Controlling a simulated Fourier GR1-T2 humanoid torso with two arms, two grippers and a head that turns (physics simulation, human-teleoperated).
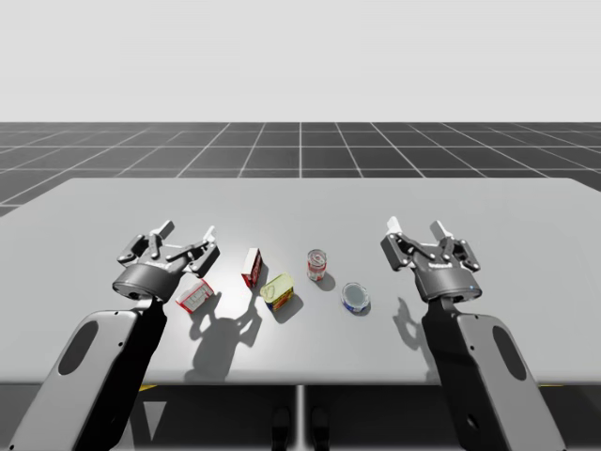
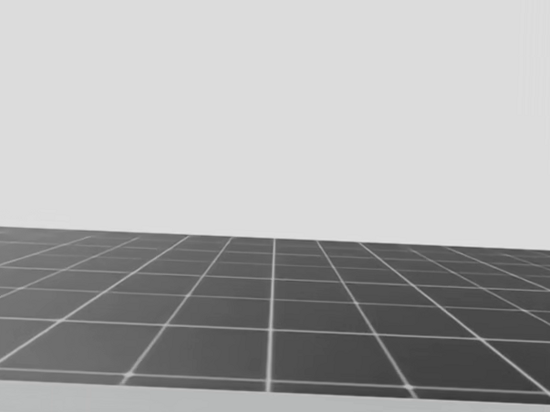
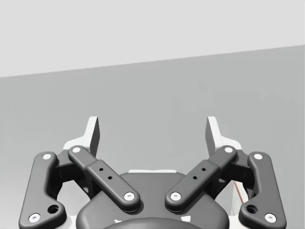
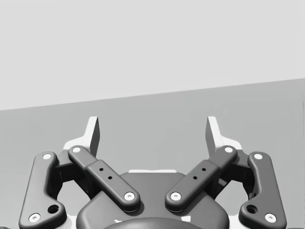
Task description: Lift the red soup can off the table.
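red soup can (image 1: pixel 317 266) stands upright on table (image 1: pixel 488 202), long axis vertical.

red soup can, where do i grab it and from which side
Grip the round side wall at mid-height: the red soup can stands upright, so a sideways pinch fits across it. It is probably best to come from its right with my right gripper. The yellow box crowds its left-front, and the flat blue can lies right-front, nearer me.

Environment: simulated test scene, not a furnished room. A plain grey table (image 1: pixel 310 202) stands on a dark floor (image 1: pixel 300 150) ruled with a pale grid. Beyond the table, a featureless light-grey backdrop (image 1: pixel 300 56) meets that floor.
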